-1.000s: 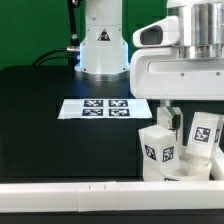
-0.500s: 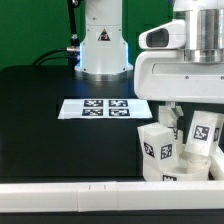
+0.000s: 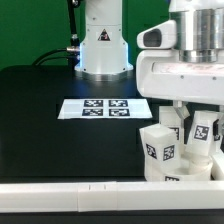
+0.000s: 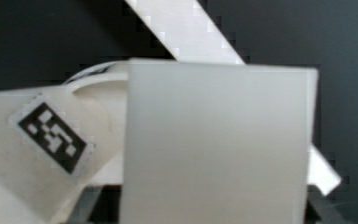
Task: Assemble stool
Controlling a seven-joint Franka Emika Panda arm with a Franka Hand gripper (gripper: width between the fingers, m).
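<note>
White stool legs (image 3: 158,145), black-and-white tags (image 3: 154,152)

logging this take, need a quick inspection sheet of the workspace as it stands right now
surface: black table top, with a white rail along its near edge
job's things: white stool legs with square tags, clustered at the exterior view's right under the arm; another tagged leg stands behind; a white block fills the wrist view
clutter: nothing seen beyond the marker board, flat mid-table
grippers: gripper low over the leg cluster; whether jaws are open or shut cannot be told
cables: a dark cable beside the robot base
surroundings: green backdrop
</note>
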